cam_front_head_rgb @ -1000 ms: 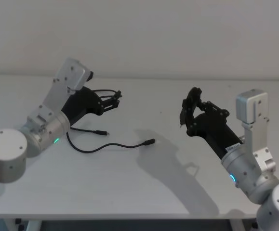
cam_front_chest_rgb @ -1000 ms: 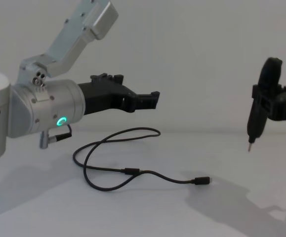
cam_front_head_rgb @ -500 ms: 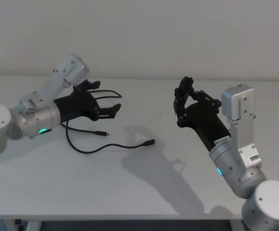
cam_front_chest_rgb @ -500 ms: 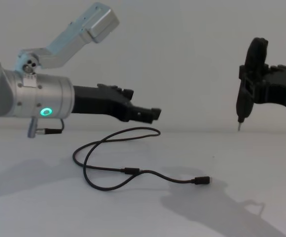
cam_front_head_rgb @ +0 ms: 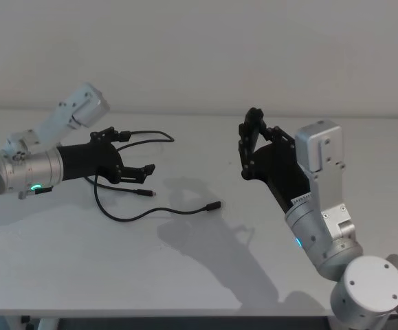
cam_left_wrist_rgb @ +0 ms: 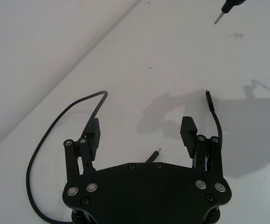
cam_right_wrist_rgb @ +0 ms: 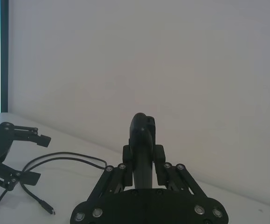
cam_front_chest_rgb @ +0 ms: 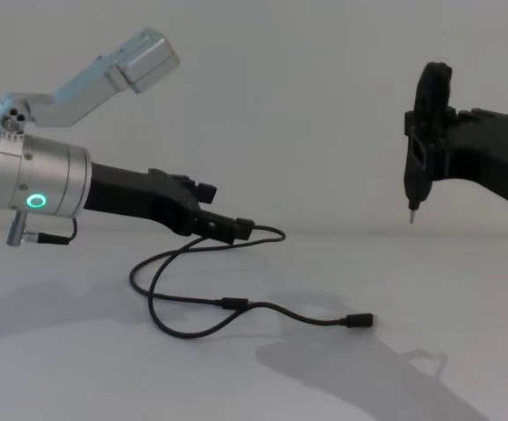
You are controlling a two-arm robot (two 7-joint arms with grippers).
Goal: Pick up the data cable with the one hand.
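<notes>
- Two arms are over the white table (cam_front_head_rgb: 82, 268), and we start at its left edge. The left gripper (cam_front_head_rgb: 138, 152) reaches in from there, low and nearly level.
- Its fingers (cam_left_wrist_rgb: 92, 133) stand wide apart, with only table and cord showing between them, so nothing is gripped yet.
- Moving right, we come to the data cable (cam_front_chest_rgb: 232, 304). It lies flat on the table's left half, with its loop toward the far edge, right under that gripper. The rest trails toward the centre and ends in the plug (cam_front_head_rgb: 214, 205).
- Here's what the pickup turns on, as we judge it: the cord sits just below the spread fingers. Its strands run roughly along them, so a straight drop and squeeze should catch a strand crosswise.
- Over on the right half, the right gripper (cam_front_head_rgb: 248, 148) hangs high, fingers drawn together and pin tip (cam_front_chest_rgb: 411, 210) pointing down. It is well apart from the cord, so the left arm is plainly the nearer one.
</notes>
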